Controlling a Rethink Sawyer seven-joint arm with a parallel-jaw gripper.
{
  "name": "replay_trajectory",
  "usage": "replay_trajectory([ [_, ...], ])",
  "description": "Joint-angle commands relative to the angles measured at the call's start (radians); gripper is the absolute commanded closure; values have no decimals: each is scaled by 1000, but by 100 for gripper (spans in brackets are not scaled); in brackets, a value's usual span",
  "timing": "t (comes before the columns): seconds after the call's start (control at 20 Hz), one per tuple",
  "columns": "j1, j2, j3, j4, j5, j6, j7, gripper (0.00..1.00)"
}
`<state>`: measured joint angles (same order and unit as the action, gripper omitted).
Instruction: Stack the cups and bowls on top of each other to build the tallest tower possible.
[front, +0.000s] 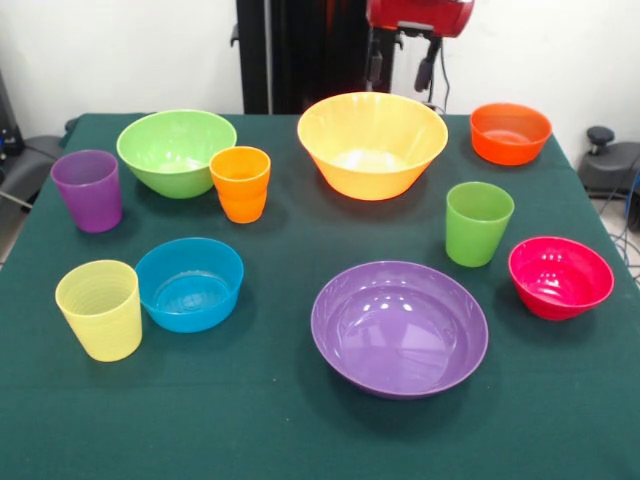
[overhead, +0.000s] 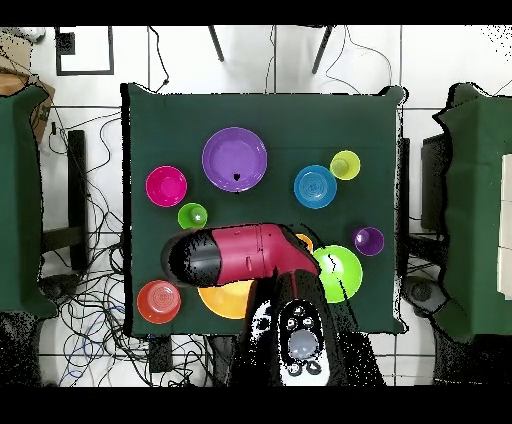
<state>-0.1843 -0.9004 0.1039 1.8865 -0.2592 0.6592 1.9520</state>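
Nothing is stacked; all cups and bowls stand apart on the green cloth. At the back are the light green bowl (front: 176, 150), the orange cup (front: 240, 183), the large orange-yellow bowl (front: 372, 143) and the orange-red bowl (front: 510, 132). The purple cup (front: 88, 189) is at the left. In front stand the pale yellow cup (front: 99, 308), blue bowl (front: 189, 283), wide purple bowl (front: 399, 327), green cup (front: 478, 222) and pink-red bowl (front: 560, 277). The red arm (overhead: 245, 252) hangs high over the orange-yellow bowl (overhead: 222, 300). Its gripper is open and empty.
The table (front: 280, 430) is covered with dark green cloth, with open cloth along its front edge. Cables lie on the floor around it, and other green-covered tables (overhead: 20, 200) stand at both sides in the overhead view.
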Motion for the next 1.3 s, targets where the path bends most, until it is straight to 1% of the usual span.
replay_trajectory([
  [0.05, 7, 53, 48, 51, -70, -27, -14, 0],
  [0.2, 2, 49, 44, 59, -73, -31, -21, 0],
  [0.5, -1, 68, 43, 35, -79, -15, -28, 0],
  [0.8, 9, 72, 34, 36, -87, -22, -15, 0],
  [1.05, 28, 71, 19, 25, -100, -7, -4, 0],
  [1.2, 33, 68, 13, 43, -109, -28, 8, 0],
  [1.3, 34, 77, 10, 33, -115, -25, 12, 0],
])
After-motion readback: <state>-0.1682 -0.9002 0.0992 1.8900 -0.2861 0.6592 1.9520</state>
